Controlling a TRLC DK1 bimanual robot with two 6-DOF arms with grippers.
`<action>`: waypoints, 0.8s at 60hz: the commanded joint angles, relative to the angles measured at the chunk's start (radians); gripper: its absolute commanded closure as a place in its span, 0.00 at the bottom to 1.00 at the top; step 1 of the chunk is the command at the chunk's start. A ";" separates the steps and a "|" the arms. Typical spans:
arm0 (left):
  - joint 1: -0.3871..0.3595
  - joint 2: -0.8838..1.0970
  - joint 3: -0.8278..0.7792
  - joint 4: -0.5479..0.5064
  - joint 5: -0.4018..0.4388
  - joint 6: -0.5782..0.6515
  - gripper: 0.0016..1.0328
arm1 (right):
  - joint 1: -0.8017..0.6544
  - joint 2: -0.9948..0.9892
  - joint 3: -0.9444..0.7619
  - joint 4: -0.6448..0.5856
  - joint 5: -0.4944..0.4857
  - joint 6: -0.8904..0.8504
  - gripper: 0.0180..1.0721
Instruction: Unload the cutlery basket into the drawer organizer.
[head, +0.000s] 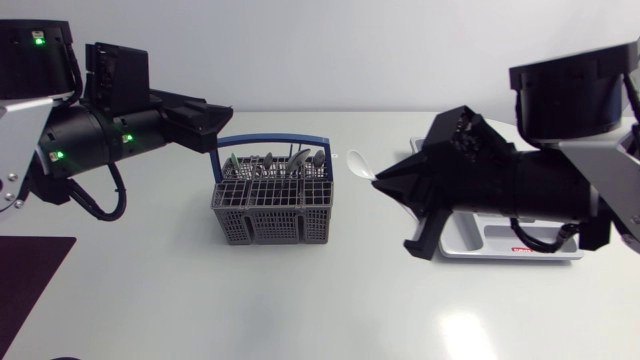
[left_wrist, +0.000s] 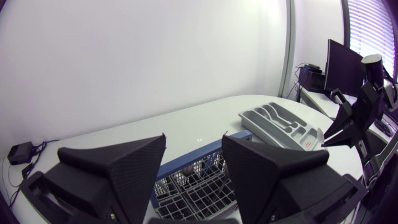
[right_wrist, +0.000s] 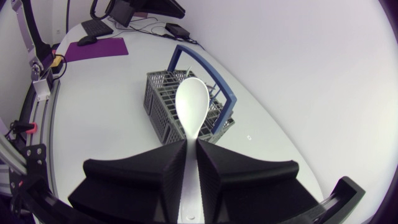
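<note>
2 arms are over a white table (head: 300, 310), and the right arm (head: 520, 185) is the big thing in the way. In the head view it lies across most of the grey organizer (head: 545, 252), so only the near edge and a strip of it show. A dark mat (head: 30, 280) sits by the table's left edge, well apart from everything else.

The left arm (head: 90, 135) comes in from the side and ends up high by the left end of the basket (head: 270, 200). The left gripper (head: 222, 120) has its fingers spread wide with nothing in them. From its wrist view, the basket shows through the gap, below the fingers.

The basket is grey with a blue handle. It stands mid-table with several pieces of cutlery upright in it.

The right gripper (right_wrist: 191, 149) is clamped narrow on the handle of 1 white spoon (right_wrist: 191, 99). The spoon's bowl sticks out ahead toward the basket, and the spoon is held in the air between the basket and the organizer.
</note>
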 joint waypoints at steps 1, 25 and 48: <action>-0.008 0.032 0.019 0.004 0.007 0.025 0.38 | -0.078 -0.035 -0.035 -0.041 -0.061 -0.081 0.82; -0.068 0.112 0.019 0.015 0.000 0.080 0.38 | -0.581 0.047 -0.077 -0.201 -0.404 -0.538 0.82; -0.119 0.208 0.028 0.051 -0.046 0.102 0.38 | -0.902 0.357 -0.047 -0.260 -0.466 -1.031 0.83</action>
